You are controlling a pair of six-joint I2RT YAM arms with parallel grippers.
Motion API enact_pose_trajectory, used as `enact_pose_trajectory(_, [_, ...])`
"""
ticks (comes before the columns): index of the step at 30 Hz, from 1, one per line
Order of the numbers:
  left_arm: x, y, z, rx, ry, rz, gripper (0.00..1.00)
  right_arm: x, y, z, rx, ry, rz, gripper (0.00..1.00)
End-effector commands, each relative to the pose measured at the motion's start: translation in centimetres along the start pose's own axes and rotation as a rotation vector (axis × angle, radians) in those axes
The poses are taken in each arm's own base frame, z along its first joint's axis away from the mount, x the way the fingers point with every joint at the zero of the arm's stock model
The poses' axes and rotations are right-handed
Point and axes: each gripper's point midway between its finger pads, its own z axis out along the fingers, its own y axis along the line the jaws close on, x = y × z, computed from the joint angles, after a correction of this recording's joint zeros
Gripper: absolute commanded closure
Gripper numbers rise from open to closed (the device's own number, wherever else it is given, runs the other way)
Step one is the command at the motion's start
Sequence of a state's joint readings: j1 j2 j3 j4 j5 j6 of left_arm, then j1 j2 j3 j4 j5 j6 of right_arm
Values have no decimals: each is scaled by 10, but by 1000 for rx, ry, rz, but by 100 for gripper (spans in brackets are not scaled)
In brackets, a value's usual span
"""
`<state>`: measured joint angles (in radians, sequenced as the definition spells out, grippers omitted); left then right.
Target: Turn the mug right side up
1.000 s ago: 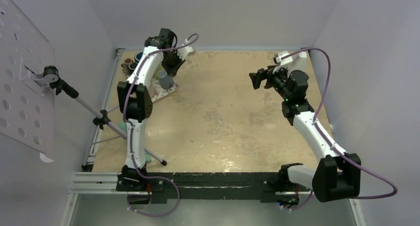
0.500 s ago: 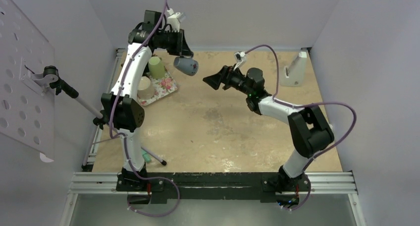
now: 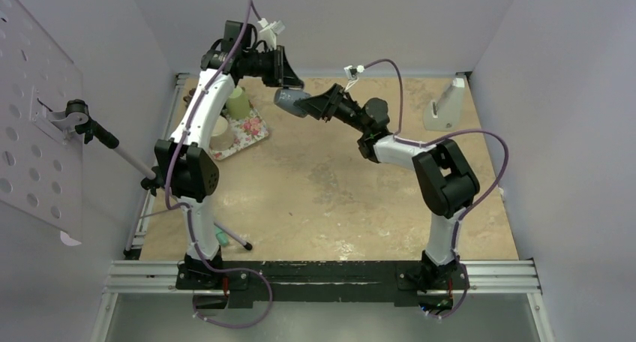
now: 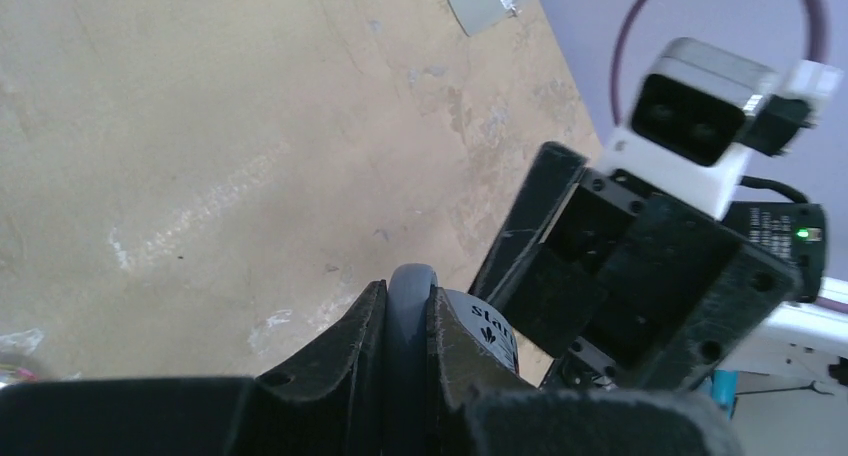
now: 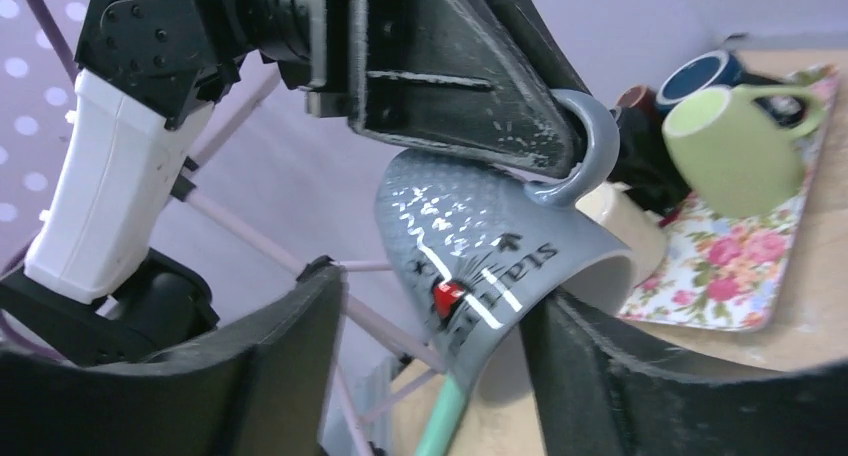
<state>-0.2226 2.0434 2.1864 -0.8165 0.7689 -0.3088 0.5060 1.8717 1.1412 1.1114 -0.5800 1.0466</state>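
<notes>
Both arm bases are bolted at the table's (image 3: 322, 207) near edge. The left arm rises steeply along the left edge, with its wrist bent over toward the far edge. The right arm leans in from the near right, forearm stretched across to the far middle, meeting the left one there.

The left gripper (image 3: 291, 79) is pinched narrow on the handle of the grey mug (image 3: 289, 100). The wrist view shows both fingers (image 4: 365, 321) clamping the handle loop. The mug hangs in the air above the table near the far edge, left of centre, tipped on its side with the handle up.

The right gripper (image 3: 315, 104) has wide jaws straddling the mug body. One finger (image 5: 260, 366) shows a gap to the mug; contact on the other side is unclear.

Beyond, in the far left corner, a floral tray (image 3: 255, 128) holds a green cup (image 3: 238, 102), a cream cup (image 3: 220, 132) and a blue cup (image 5: 700, 71); their contents are not visible.
</notes>
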Motion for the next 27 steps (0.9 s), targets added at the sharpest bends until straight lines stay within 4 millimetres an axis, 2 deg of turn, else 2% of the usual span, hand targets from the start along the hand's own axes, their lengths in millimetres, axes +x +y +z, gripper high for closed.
enact_pose_trajectory(1, [-12, -49, -16, 144, -51, -4, 100, -4, 43, 19, -193, -7, 90, 41])
enact_pose_trajectory(3, [-8, -51, -15, 158, -47, -13, 100, -9, 51, 18, -224, -17, 95, 56])
enact_pose_trajectory(5, [-6, -49, -15, 154, -49, -1, 100, -17, 59, 16, -232, -32, 72, 88])
enact_pose_trajectory(6, [-5, -47, -16, 140, -48, 14, 100, -20, 59, 14, -216, -33, 62, 100])
enact_pose_trajectory(7, [-5, -43, -17, 117, -48, 32, 100, -26, 57, 11, -185, -39, 31, 100])
enact_pose_trajectory(8, [-6, -37, -19, 80, -52, 60, 90, -31, 52, 6, -139, -41, -1, 100])
enact_pose_trajectory(9, [-6, -29, -23, 23, -48, 80, 59, -35, 40, 1, -57, -31, -27, 100])
enact_pose_trajectory(10, [-9, -19, -28, -39, -56, 114, 24, -41, 24, -6, 52, -23, -73, 100])
enact_pose_trajectory(11, [-13, -9, -34, -106, -65, 157, 4, -48, 4, -17, 186, -13, -129, 100])
enact_pose_trajectory(13, [-18, 9, -47, -229, -67, 247, 0, -63, -39, -53, 508, 23, -271, 100])
enact_pose_trajectory(14, [-20, 18, -53, -286, -63, 296, 0, -69, -61, -79, 686, 58, -336, 100])
enact_pose_trajectory(17, [-16, 47, -70, -444, 0, 432, 0, -84, -102, -167, 1104, 192, -469, 100])
enact_pose_trajectory(19, [-6, 71, -80, -549, 79, 479, 0, -89, -118, -223, 1320, 301, -494, 100])
enact_pose_trajectory(22, [10, 107, -97, -697, 200, 492, 0, -89, -129, -296, 1556, 445, -455, 100])
enact_pose_trajectory(24, [20, 130, -109, -759, 241, 449, 0, -90, -136, -329, 1597, 476, -389, 100])
enact_pose_trajectory(27, [32, 151, -122, -796, 251, 351, 0, -94, -148, -370, 1664, 487, -292, 100])
